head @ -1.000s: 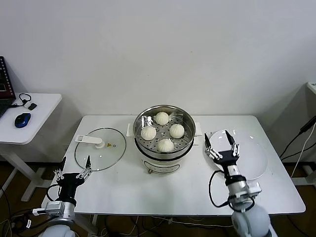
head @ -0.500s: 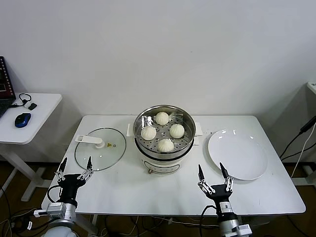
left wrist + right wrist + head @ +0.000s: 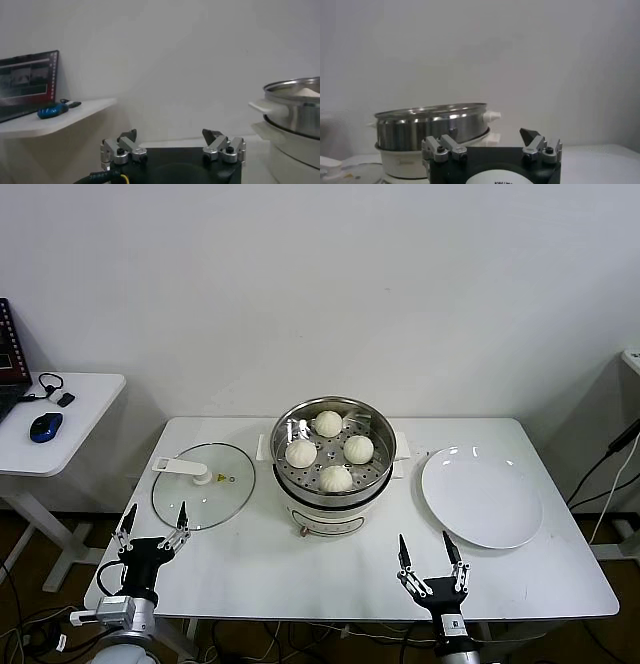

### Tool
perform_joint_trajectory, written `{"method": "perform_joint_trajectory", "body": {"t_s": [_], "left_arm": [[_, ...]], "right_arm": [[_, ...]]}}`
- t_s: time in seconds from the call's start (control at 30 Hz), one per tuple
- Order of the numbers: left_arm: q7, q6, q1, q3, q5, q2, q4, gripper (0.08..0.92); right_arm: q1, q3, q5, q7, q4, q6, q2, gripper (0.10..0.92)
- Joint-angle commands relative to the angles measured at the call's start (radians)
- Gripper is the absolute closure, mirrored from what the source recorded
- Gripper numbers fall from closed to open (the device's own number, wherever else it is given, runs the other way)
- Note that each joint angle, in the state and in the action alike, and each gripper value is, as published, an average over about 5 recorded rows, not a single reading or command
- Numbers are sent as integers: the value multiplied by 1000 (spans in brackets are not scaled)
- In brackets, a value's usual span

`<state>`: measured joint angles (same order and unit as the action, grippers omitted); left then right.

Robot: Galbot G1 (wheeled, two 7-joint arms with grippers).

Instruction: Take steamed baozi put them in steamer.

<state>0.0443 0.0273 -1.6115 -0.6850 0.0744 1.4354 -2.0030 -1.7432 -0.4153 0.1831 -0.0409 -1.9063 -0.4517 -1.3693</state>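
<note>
All four steamed baozi (image 3: 329,450) sit in the steamer (image 3: 333,497), beyond both empty jaws.

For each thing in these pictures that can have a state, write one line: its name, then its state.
steamer: uncovered, upright on the table.
steamed baozi: four, all inside the steamer on its tray.
glass lid: off, lying flat beside the steamer.
white plate: nothing on it.
left gripper: open, holds nothing, at the table's near edge.
right gripper: open, holds nothing, at the near edge.
</note>
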Motion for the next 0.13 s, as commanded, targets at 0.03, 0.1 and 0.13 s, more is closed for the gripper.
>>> {"method": "perform_joint_trajectory", "body": {"t_s": [0.03, 0.1, 0.13], "left_arm": [[-1, 1, 0, 0, -1, -1, 4, 177], [-1, 1, 1, 0, -2, 0, 5, 177], [-1, 1, 1, 0, -2, 0, 5, 177]], "right_arm": [[-16, 4, -4, 4, 9, -18, -12, 203], [-14, -1, -2, 6, 11, -17, -12, 203], [-14, -4, -1, 7, 12, -17, -13, 203]]}}
